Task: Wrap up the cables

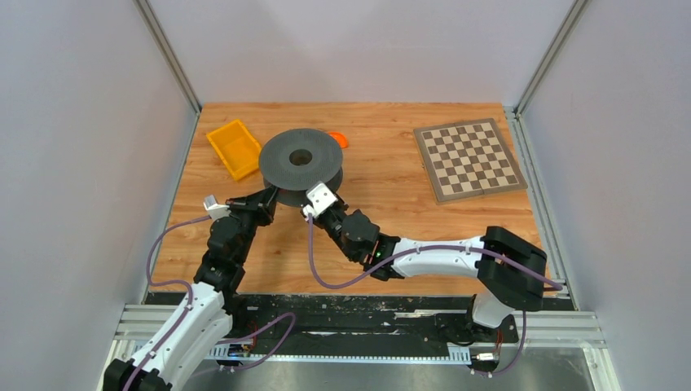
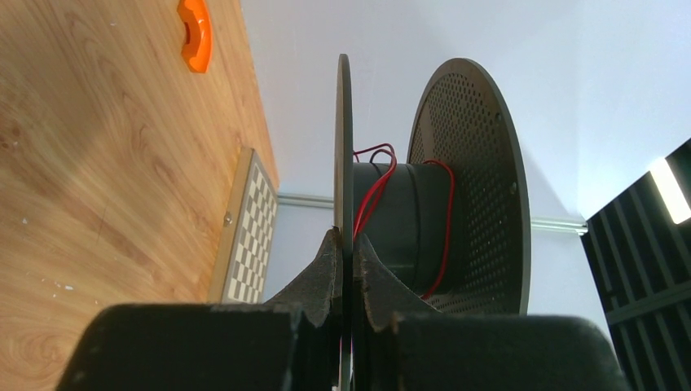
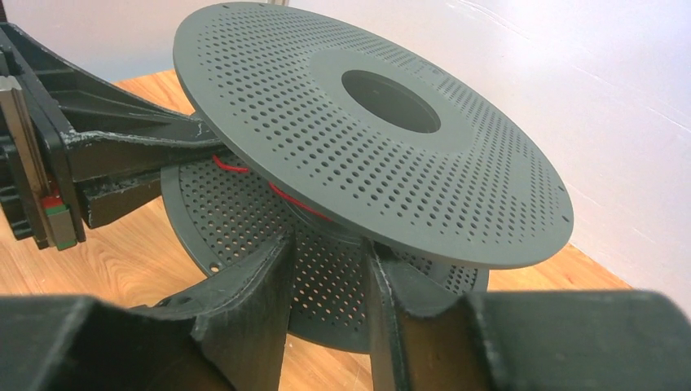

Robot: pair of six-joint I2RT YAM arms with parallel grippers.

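Observation:
A dark grey perforated spool (image 1: pixel 301 159) is held above the wooden table. The cables, a thin red wire (image 2: pixel 375 191), run in loose turns round its core between the two flanges, and the wire (image 3: pixel 289 202) shows under the upper flange. My left gripper (image 2: pixel 348 244) is shut on the edge of the lower flange (image 2: pixel 343 147), one finger on each face. From the spool's near right side, my right gripper (image 3: pixel 326 281) stands open. Its fingertips (image 3: pixel 265 269) reach over the lower flange and under the upper rim, with nothing between them.
A yellow bin (image 1: pixel 234 148) lies to the left of the spool. A small orange piece (image 1: pixel 337 138) sits just behind it. A chessboard (image 1: pixel 468 159) rests at the far right of the table. Grey walls close in three sides.

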